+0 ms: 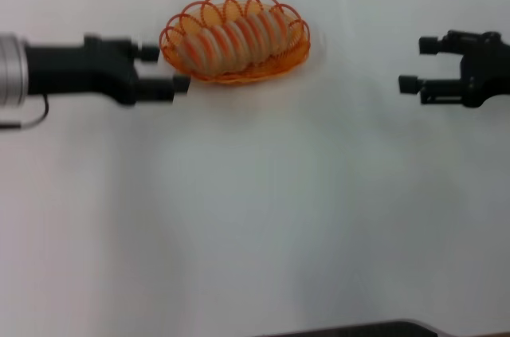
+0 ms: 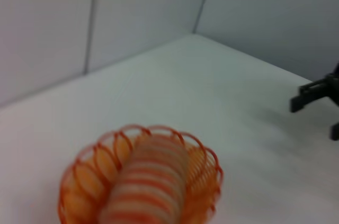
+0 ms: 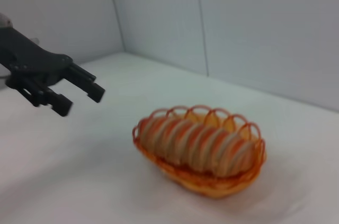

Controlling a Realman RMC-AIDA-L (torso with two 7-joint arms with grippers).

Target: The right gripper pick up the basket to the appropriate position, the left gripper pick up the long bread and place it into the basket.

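On the left of the head view, the left gripper [image 1: 161, 70] reaches in on its black arm with a silver-grey cylindrical joint. Its two blunt black fingers are spread and grasp nothing, their tips just beside the near end of the basket [image 1: 296, 56]. The basket is an oval of thin orange wire with a scalloped, looped rim and see-through sides, resting on the smooth white bench [image 1: 255, 217]. Inside it lies the long bread [image 1: 235, 41], a tan cylinder-like loaf banded with raised orange ridges, lengthwise along the basket and filling most of it. Well apart on the right, the right gripper [image 1: 420, 64] hangs over the bench, its black fingers parted and empty, pointing toward the basket.
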